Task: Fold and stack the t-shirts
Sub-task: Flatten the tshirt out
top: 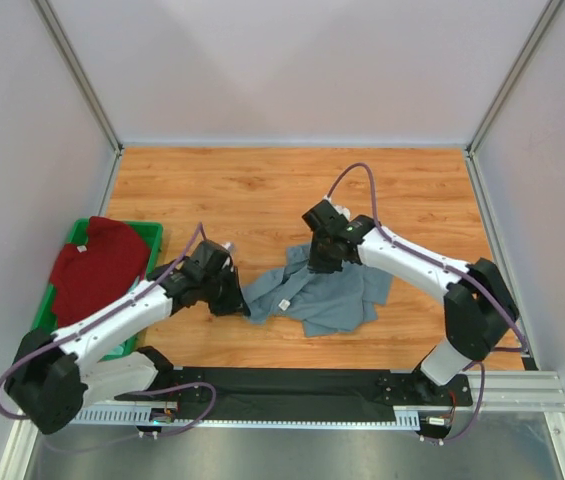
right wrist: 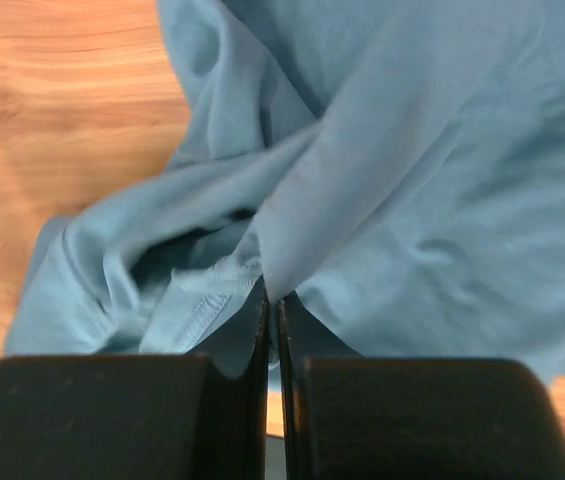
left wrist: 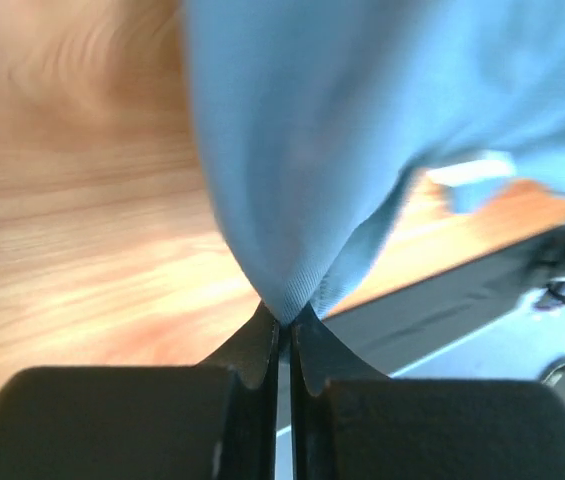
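Top external view: your grey-blue t-shirt lies crumpled right of the bin. Left end effector and right end effector each pinch its cloth; lift evenly and draw apart gently so it spreads flat.

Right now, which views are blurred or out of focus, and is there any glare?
Top external: sharp, evenly lit, no strong glare. Left wrist: table wood grain smeared, grey-blue t-shirt close and soft. Right wrist: the shirt's folds and hem stitching fairly crisp.
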Controlling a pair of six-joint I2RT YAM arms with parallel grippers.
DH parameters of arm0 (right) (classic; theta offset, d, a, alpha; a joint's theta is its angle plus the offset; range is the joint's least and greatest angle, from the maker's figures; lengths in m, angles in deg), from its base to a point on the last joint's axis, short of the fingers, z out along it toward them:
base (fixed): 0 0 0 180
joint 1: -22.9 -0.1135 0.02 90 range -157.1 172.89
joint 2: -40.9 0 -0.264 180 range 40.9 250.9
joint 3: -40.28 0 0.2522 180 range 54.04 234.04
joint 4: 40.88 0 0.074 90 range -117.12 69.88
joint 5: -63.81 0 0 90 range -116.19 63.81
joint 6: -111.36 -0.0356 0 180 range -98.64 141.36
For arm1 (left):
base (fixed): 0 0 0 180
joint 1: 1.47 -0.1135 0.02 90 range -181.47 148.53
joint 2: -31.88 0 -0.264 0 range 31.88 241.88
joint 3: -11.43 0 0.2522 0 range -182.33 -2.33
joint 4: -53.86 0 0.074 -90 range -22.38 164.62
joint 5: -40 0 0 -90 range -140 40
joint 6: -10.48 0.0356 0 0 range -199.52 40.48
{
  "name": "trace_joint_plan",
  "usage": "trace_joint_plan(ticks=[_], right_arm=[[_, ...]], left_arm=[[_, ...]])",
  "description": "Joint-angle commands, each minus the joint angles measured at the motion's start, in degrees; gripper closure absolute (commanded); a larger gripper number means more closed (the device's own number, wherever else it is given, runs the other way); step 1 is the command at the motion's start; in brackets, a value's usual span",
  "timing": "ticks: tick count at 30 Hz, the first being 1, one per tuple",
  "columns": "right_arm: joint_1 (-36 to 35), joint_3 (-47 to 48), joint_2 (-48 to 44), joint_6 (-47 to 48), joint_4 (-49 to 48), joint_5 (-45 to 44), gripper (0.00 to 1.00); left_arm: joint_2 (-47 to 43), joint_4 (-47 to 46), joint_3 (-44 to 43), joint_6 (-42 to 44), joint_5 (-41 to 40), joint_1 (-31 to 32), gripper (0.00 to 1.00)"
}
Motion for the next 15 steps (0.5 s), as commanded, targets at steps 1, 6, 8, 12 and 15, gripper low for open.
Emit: trace_joint_plan(ticks=[1,6,8,12,15], right_arm=[[0.12,5.70,-10.26,8.34,4.65,-2.50,1.00],[-0.23,13.52,-23.87,15.30,5.19,2.41,1.00],[-1.89,18.86,-26.61,16.97,6.77,2.07,1.00],[-5.94,25.12,-34.08,17.42,7.57,-1.27,1.00],[-8.67,27.33,-38.56,15.14,5.90,1.35,1.00]], left_arm=[[-8.74,6.69,-10.96,5.19,-4.72,-0.10,1.00],[-15.17,12.15,-29.82,11.68,-8.76,-0.36,1.00],[-15.09,13.11,-35.47,13.45,-9.12,-0.45,1.00],[-14.39,13.38,-50.75,16.88,-8.07,-0.45,1.00],[-14.38,12.33,-58.14,17.41,-4.13,-0.45,1.00]])
